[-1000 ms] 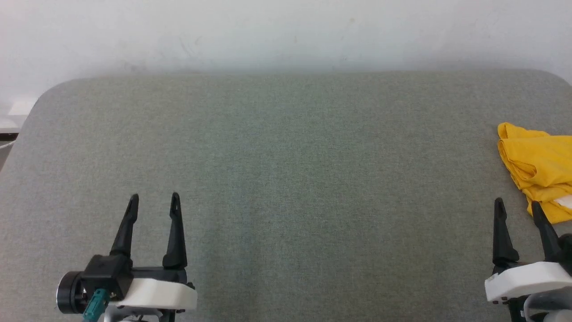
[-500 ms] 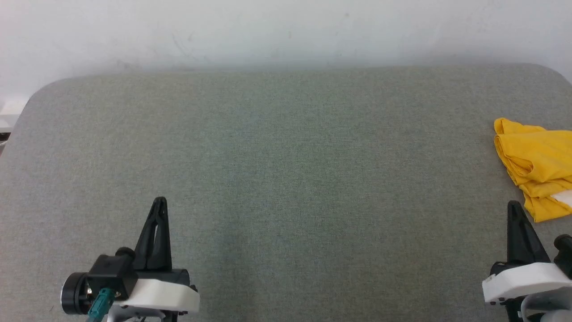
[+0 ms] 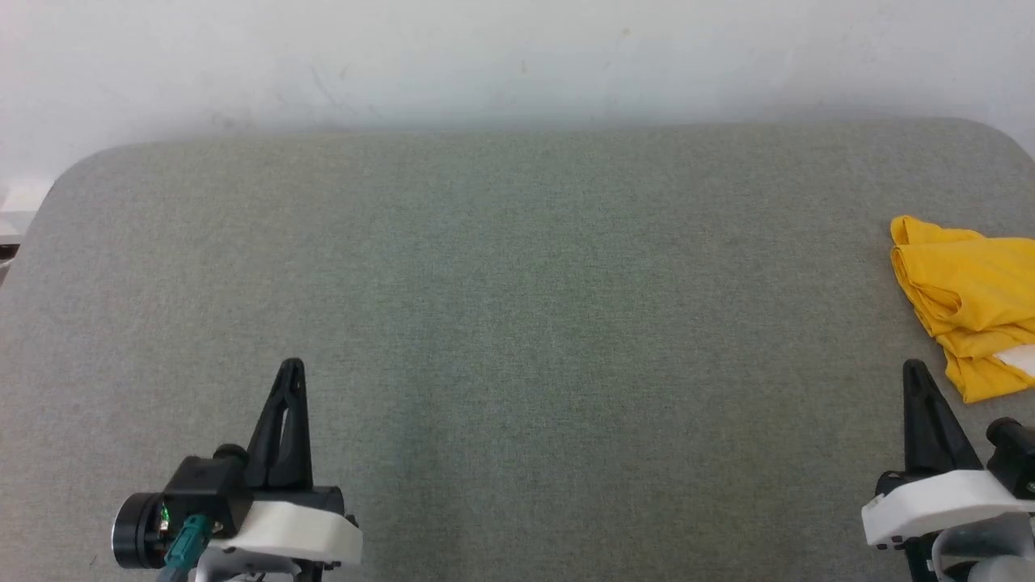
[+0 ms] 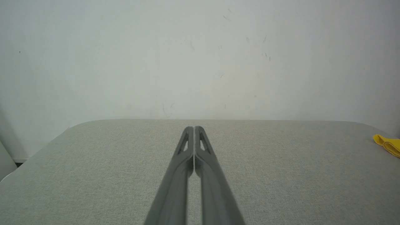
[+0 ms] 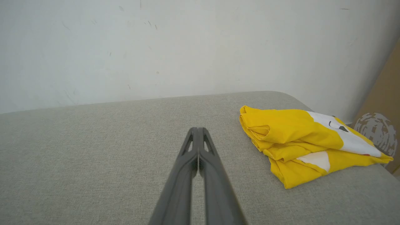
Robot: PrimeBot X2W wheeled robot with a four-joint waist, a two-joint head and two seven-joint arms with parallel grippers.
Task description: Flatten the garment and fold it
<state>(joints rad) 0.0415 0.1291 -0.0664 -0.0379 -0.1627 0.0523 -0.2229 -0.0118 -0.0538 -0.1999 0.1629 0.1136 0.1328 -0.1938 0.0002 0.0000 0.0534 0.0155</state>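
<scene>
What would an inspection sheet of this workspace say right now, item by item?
Surface: grey fabric-covered table, rounded corners.
Job's things: yellow T-shirt, bunched in folds at the table's right edge, white patch showing.
Clutter: nothing seen.
Grippers: left gripper and right gripper, fingers shut, holding nothing; the right one is close to the T-shirt but apart from it.
Cables: teal plug on the left gripper's body.
Surroundings: white wall behind; brown board beyond the table's right end.
</scene>
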